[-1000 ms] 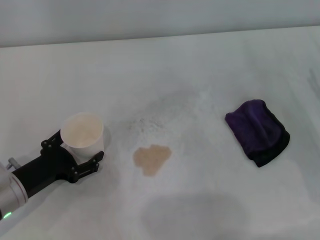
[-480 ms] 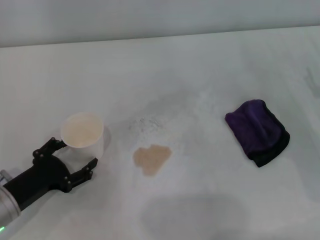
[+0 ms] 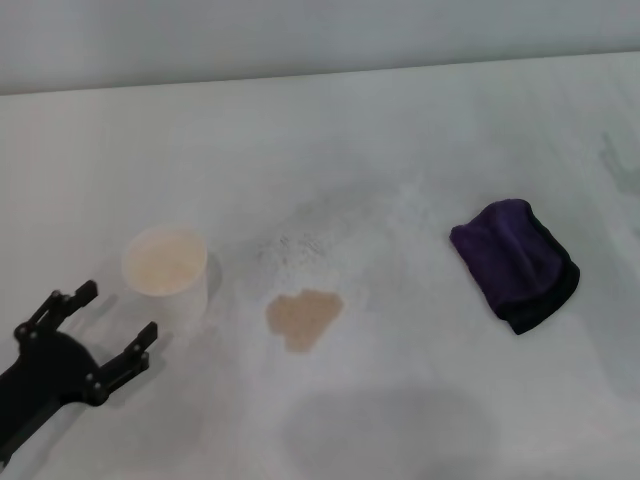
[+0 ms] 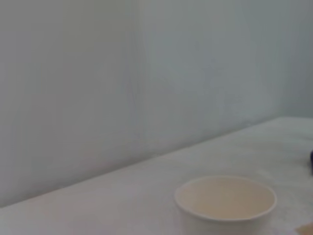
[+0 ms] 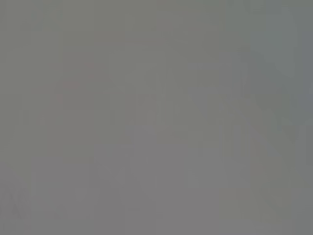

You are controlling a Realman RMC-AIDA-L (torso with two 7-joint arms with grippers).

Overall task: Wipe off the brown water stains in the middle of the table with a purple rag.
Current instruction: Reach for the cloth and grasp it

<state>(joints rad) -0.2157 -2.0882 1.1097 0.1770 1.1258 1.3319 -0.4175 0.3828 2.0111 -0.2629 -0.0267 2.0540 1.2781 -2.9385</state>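
Now, what you had on the desk, nearest first:
Left end effector [image 3: 108,328]: low at the near left corner, its jaws spread wide and holding nothing, just short of the white cup.
White cup [image 3: 166,273]: upright on the desk, apart from the fingers; the left wrist view showed its rim [image 4: 225,198] close ahead.
Brown water stains [image 3: 303,317]: one flat tan blotch mid-desk, beside the cup on its right, not yet wiped.
Purple rag [image 3: 514,262]: bundled and untouched, well off to the right of the blotch, a little farther back.
Desk [image 3: 400,120]: white, with faint grey speckling beyond the blotch.
Right end effector: not visible to you in any view; the right wrist camera gave only a blank grey field.
Step in hand: judged as before the rag pickup, since nothing gripped the cloth.
Next move: you would need an arm brought over the rag, most likely the right one since it lay on that side, closing on the bundle's thick middle before carrying it left to the blotch.
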